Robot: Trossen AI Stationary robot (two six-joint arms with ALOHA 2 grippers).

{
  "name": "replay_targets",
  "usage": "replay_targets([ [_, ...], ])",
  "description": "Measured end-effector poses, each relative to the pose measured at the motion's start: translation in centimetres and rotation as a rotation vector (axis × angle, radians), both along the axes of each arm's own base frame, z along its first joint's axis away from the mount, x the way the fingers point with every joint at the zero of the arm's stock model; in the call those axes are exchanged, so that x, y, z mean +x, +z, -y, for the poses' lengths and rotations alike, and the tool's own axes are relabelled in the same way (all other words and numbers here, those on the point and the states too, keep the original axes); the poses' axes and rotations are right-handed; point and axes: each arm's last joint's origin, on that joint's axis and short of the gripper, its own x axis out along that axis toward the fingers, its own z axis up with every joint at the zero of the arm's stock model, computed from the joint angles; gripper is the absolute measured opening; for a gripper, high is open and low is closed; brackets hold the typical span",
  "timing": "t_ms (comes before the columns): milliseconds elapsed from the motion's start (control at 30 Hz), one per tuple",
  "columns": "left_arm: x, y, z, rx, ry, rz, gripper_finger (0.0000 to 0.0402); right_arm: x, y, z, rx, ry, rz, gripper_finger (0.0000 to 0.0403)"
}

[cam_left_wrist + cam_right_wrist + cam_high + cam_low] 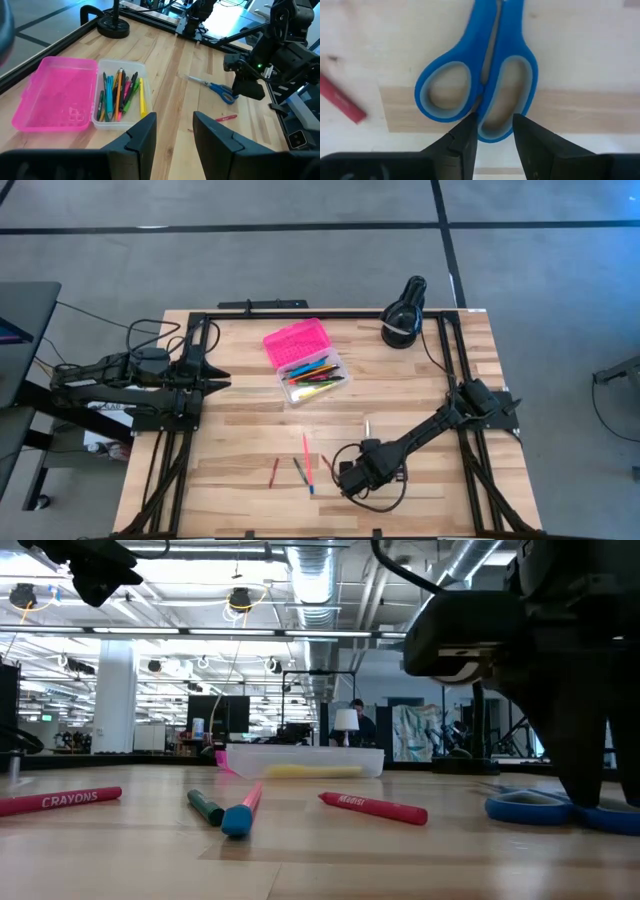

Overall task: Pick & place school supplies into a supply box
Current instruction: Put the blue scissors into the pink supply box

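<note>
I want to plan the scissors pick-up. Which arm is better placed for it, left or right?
Right. The right pincer hangs directly over the scissors, open, with fingers astride one handle loop. The left pincer waits open at the table's far left side, away from them, and the box lies between.

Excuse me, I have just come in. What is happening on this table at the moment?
A two-armed robot is putting school supplies into a supply box, which lies open with its pink lid folded back and several pens already in its clear base. The right claw is low over the blue-handled scissors, its fingers open around one handle loop, not yet closed. A few crayons and pens are left on the wood near the front edge. The left claw waits open at the table's left side.
</note>
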Motion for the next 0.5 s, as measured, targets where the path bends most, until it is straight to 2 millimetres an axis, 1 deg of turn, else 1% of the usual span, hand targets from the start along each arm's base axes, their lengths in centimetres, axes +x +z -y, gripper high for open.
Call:
replay_targets([
  [167, 0.0, 0.0, 0.0, 0.002, 0.007, 0.001, 0.0121, -0.1, 0.0, 0.3, -0.028, 0.072, -0.007, 0.0120],
  [500, 0.1, 0.3, 0.0, -0.016, 0.015, 0.030, 0.0121, 0.3, -0.1, 1.1, -0.023, 0.374, 0.008, 0.0120],
])
